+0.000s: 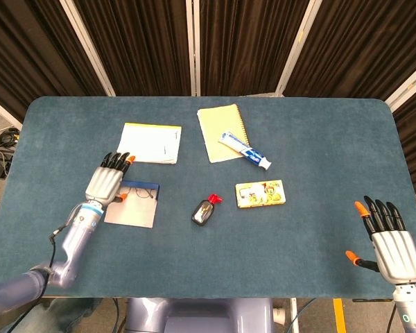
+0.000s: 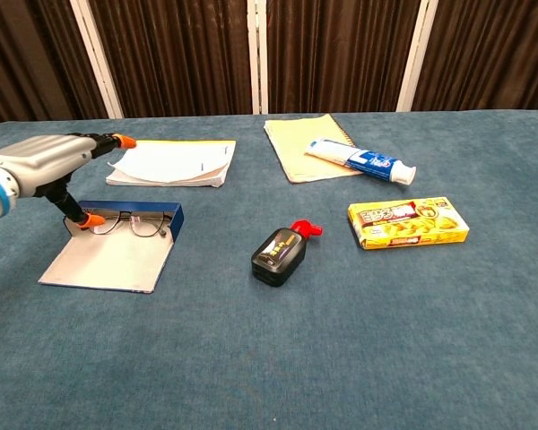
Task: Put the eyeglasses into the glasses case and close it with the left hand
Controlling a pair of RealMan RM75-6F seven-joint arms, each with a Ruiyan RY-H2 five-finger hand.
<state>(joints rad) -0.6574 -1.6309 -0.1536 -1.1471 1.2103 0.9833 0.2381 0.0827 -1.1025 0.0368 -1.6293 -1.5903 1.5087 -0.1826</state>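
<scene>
The eyeglasses [image 2: 125, 221] lie in the open glasses case [image 2: 110, 257], tucked along its raised blue back wall, with the flat grey lid spread toward the near edge of the surface [image 2: 341, 358]. The case is not yet closed. The left hand [image 2: 38, 161] hovers at the case's left end, fingers stretched out and apart, holding nothing; its orange-tipped thumb [image 2: 91, 219] points down and sits right at the left end of the glasses, though whether it touches them is hard to tell. In the head view the same hand [image 1: 105, 183] overlaps the case's left edge.

Just behind the case is a white stack of paper [image 2: 171, 163]. Right of the case lies a small black bottle with a red cap [image 2: 281, 253]. Further right lies a yellow box [image 2: 407, 222], and behind it a blue-and-white tube [image 2: 359, 161] rests across a yellow notepad [image 2: 305, 145].

The right hand [image 1: 392, 239] is well apart from all this, at the surface's near right corner, open with fingers spread and empty.
</scene>
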